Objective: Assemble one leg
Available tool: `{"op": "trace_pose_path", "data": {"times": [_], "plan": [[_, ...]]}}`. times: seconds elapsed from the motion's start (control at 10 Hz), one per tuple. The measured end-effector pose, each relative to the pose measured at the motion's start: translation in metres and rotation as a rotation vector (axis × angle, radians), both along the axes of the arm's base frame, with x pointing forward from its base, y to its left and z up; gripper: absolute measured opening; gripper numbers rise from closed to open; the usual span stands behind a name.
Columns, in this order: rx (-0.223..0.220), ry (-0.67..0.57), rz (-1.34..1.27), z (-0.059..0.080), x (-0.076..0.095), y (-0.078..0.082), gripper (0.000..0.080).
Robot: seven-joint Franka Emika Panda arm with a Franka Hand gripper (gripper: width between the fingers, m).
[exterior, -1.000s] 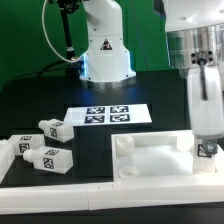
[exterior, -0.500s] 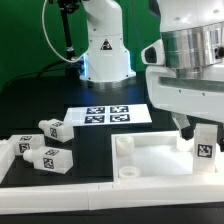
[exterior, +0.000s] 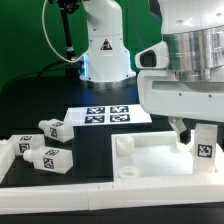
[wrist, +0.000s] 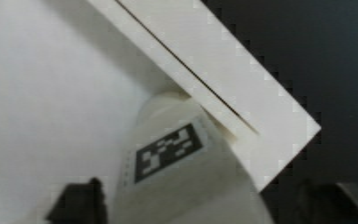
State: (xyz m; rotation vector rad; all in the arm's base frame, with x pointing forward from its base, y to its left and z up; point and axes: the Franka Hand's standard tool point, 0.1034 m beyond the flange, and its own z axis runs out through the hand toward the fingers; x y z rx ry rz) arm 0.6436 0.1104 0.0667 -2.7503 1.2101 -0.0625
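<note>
A white leg (exterior: 204, 145) with a square tag stands upright in the near corner of the white tabletop (exterior: 150, 168), at the exterior view's right. My gripper (exterior: 195, 135) hangs straight over it, and one dark finger (exterior: 183, 128) shows just beside the leg. In the wrist view the leg (wrist: 185, 160) sits between the two dark fingers (wrist: 78, 200), with a thin gap on one side, so the jaws stand open around it. The tabletop's rim (wrist: 229, 95) runs past the leg.
Three loose legs (exterior: 52, 129), (exterior: 55, 158), (exterior: 20, 147) lie at the exterior view's left, near a white ledge. The marker board (exterior: 110, 115) lies behind the tabletop. The arm's base (exterior: 105, 50) stands at the back.
The hand has turned about its vertical axis over the leg, from a narrow side-on look to a broad one. The leg has stayed in the corner.
</note>
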Motion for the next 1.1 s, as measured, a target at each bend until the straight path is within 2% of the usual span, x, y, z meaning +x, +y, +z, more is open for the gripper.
{"op": "trace_pose_path", "data": {"times": [0.1, 0.2, 0.5, 0.8, 1.1], "plan": [[0.0, 0.001, -0.004, -0.0001, -0.0001, 0.0, 0.0329], [0.007, 0.01, -0.082, -0.0004, -0.0005, -0.0007, 0.0286], [0.033, 0.041, -0.382, -0.001, 0.0001, -0.005, 0.0286], [0.088, 0.084, -0.933, -0.0007, -0.0001, 0.0033, 0.0286], [0.085, 0.073, -0.943, -0.0008, -0.0007, 0.0024, 0.0287]]}}
